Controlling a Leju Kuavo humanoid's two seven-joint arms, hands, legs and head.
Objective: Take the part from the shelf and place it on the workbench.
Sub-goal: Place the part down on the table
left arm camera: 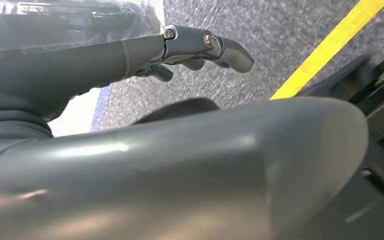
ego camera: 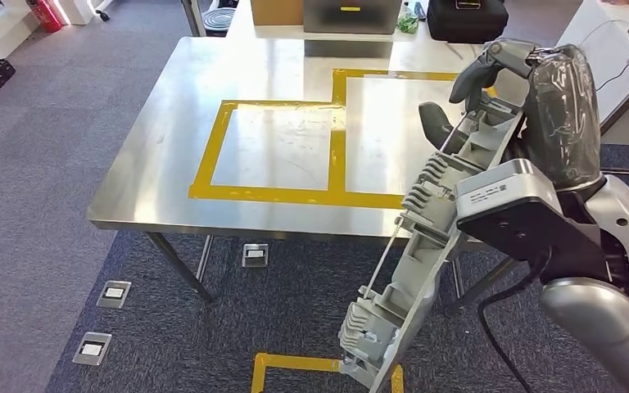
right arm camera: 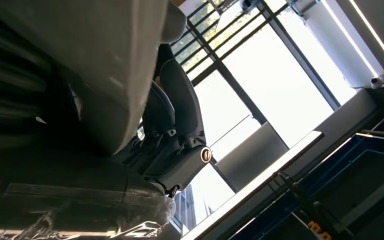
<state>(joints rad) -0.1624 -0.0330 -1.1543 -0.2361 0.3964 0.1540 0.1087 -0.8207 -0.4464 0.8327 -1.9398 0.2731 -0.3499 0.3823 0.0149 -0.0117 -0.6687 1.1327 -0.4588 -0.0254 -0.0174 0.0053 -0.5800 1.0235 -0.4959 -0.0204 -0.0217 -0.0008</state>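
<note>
Here one grey part (ego camera: 414, 270) (long, ribbed) sits gripped by right hand (ego camera: 491, 70) fingers; left hand (left arm camera: 190, 47) fingers empty.

Your right arm (ego camera: 598, 270) comes up from the lower right, elbow bent, forearm raised, its plastic-wrapped wrist (ego camera: 563, 110) above the workbench's near right corner. Your right hand (ego camera: 479, 90) grips the part (ego camera: 426, 237) at its upper end, fingers (ego camera: 491, 65) curled over the top, thumb (ego camera: 436, 124) passing behind it. Your left hand (left arm camera: 180, 55) hangs low over the floor, fingers only loosely bent and, as far as you can tell, holding nothing.
</note>
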